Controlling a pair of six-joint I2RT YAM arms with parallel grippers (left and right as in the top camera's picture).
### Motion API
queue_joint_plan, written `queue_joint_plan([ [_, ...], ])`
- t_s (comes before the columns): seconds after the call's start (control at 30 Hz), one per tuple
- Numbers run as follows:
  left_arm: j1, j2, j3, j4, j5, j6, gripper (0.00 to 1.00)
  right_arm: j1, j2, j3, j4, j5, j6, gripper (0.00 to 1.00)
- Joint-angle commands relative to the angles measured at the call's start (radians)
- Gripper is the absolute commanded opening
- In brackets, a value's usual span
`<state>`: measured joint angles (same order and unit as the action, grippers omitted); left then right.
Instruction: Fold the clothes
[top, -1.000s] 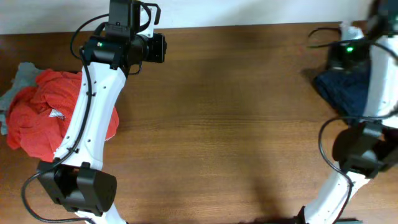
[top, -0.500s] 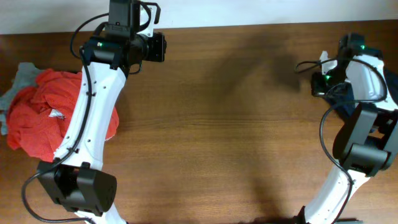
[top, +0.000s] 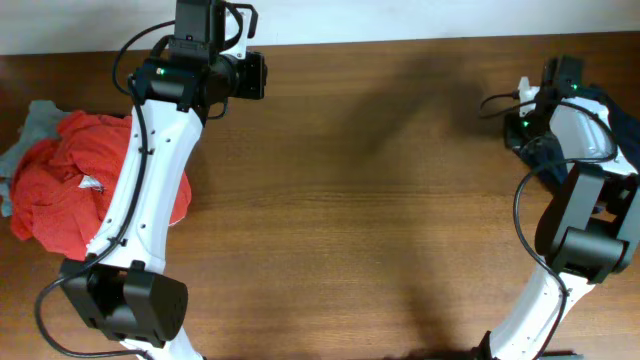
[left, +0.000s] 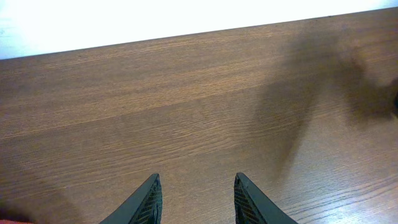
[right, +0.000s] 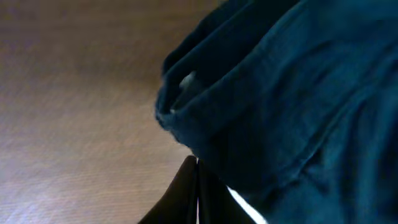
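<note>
Two grippers, two very different states, so heads up. Your left gripper (left: 196, 186) is partly open, well short of as far apart as the fingers (left: 151, 198) go, and all you see between them is the bare wood of the table (top: 380, 200). It hangs over the far-left part of the tabletop near the back edge, touching nothing.

Your right gripper (right: 196, 163) is the opposite: fingers squeezed together with only a thin seam between them, and the tips sit right at the lower edge of the dark blue garment (right: 292, 93). From the wrist cam it looks like you've got that hem pinched, though the view is pretty blurry, so take it with a grain of salt. The cloth fills the upper right of that view, bunched in thick folds, with wood grain on the left. From overhead, that arm is over at the far right of the table and covers most of the blue fabric.

Over on the left edge, the red garment (top: 80, 180) lies in a crumpled heap, partly under your left arm, with a grey cloth (top: 35, 120) poking out from beneath it.
</note>
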<state>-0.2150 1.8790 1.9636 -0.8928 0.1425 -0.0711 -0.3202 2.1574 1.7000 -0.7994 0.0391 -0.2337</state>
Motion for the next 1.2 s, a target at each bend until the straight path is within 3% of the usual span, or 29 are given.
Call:
queue_joint_plan([
  [0.0,0.002,-0.030,0.003,0.002,-0.016,0.019,0.37,-0.003,0.010,-0.006,0.074,0.098,-0.002,0.04],
  [0.3,0.002,-0.030,0.003,0.002,-0.017,0.019,0.38,-0.051,0.010,-0.006,0.257,0.125,0.006,0.04],
  [0.53,0.002,-0.030,0.003,0.017,-0.066,0.019,0.37,-0.046,-0.037,0.037,0.190,-0.013,0.011,0.04],
  [0.6,0.002,-0.030,0.003,0.018,-0.065,0.019,0.38,-0.034,-0.091,0.093,0.135,-0.014,0.087,0.17],
  [0.67,0.002,-0.030,0.003,0.016,-0.065,0.019,0.43,-0.027,-0.161,0.163,0.064,-0.068,0.094,0.54],
  [0.73,0.002,-0.035,0.003,0.008,-0.064,0.019,0.47,-0.027,-0.228,0.228,-0.023,-0.150,0.094,0.79],
  [0.77,0.002,-0.040,0.003,0.004,-0.064,0.019,0.49,-0.027,-0.244,0.242,-0.045,-0.180,0.093,0.85],
  [0.8,0.005,-0.056,0.003,-0.006,-0.064,0.019,0.54,-0.027,-0.277,0.274,-0.093,-0.243,0.093,1.00],
  [1.07,0.082,-0.211,0.003,-0.120,-0.064,0.019,0.77,-0.027,-0.437,0.318,-0.332,-0.533,0.093,0.99],
  [1.17,0.108,-0.269,0.003,-0.189,-0.065,0.019,0.80,-0.027,-0.480,0.322,-0.414,-0.493,0.094,0.99],
])
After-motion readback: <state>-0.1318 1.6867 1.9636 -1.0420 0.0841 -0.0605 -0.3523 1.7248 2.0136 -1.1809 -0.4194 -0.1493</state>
